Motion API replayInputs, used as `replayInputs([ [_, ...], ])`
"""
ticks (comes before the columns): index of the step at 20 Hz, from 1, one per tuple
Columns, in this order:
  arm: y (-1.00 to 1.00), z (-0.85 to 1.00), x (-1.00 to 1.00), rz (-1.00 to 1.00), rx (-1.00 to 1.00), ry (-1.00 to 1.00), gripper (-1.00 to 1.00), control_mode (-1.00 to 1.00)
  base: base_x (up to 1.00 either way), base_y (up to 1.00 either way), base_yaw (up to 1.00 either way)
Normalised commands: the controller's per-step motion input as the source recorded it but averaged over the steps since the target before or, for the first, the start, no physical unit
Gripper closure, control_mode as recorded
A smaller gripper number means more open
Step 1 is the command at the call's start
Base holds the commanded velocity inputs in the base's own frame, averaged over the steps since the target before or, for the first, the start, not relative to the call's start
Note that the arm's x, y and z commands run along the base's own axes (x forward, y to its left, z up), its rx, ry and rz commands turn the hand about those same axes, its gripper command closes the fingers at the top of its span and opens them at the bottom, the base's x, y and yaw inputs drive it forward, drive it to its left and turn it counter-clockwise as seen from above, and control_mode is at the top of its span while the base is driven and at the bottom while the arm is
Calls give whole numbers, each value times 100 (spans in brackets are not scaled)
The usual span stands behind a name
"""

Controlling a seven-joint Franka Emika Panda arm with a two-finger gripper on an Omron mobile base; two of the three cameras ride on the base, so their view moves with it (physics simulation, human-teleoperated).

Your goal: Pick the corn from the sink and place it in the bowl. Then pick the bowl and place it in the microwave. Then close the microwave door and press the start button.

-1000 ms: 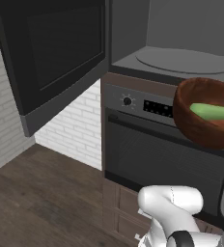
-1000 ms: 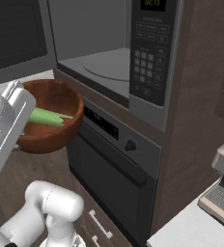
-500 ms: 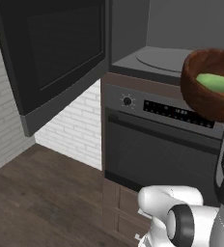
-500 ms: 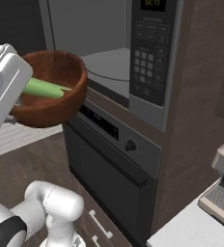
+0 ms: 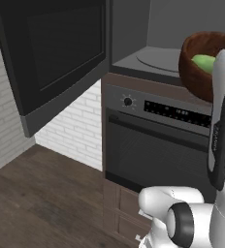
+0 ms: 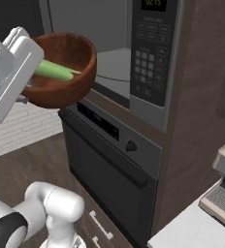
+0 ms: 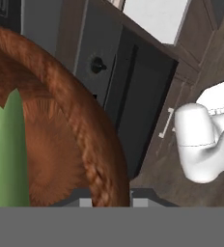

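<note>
My gripper [image 7: 111,200] is shut on the rim of the reddish-brown wooden bowl [image 7: 87,144], one finger inside and one outside. The corn [image 7: 5,159] lies in the bowl, green husk showing. I hold the bowl [image 5: 197,68] raised at the mouth of the open microwave [image 5: 155,58], just in front of its grey turntable, with the corn [image 5: 204,62] inside. From the right, the bowl [image 6: 68,72] hangs left of the keypad [image 6: 151,58], the corn [image 6: 54,71] slanting across it. The microwave door [image 5: 51,53] stands swung open to the left. The sink is out of view.
Below the microwave is a black oven [image 5: 155,145] with a knob [image 5: 128,101] and display strip; its handle [image 6: 112,162] juts out. White brick wall [image 5: 78,131] and wood floor [image 5: 41,208] lie to the left. A pale counter [image 6: 197,227] with an appliance sits at the right.
The bowl with the corn has risen from oven-panel height to the level of the microwave opening and moved closer to it. The grip has stayed the same.
</note>
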Motion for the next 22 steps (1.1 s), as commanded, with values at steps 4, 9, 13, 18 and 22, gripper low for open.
replayInputs([
  [4, 0, 4, 36, -7, 0, -23, 100, -100, 0, 0, 0],
  [9, 0, 0, 54, -3, 0, -2, 100, -100, 0, 0, 0],
  [13, -1, 9, 46, -4, 0, -10, 100, -100, 0, 0, 0],
  [18, -3, 24, 38, -9, 0, -17, 100, -100, 0, 0, 0],
  [22, -11, 11, 47, -11, 0, 0, 100, -100, 0, 0, 0],
])
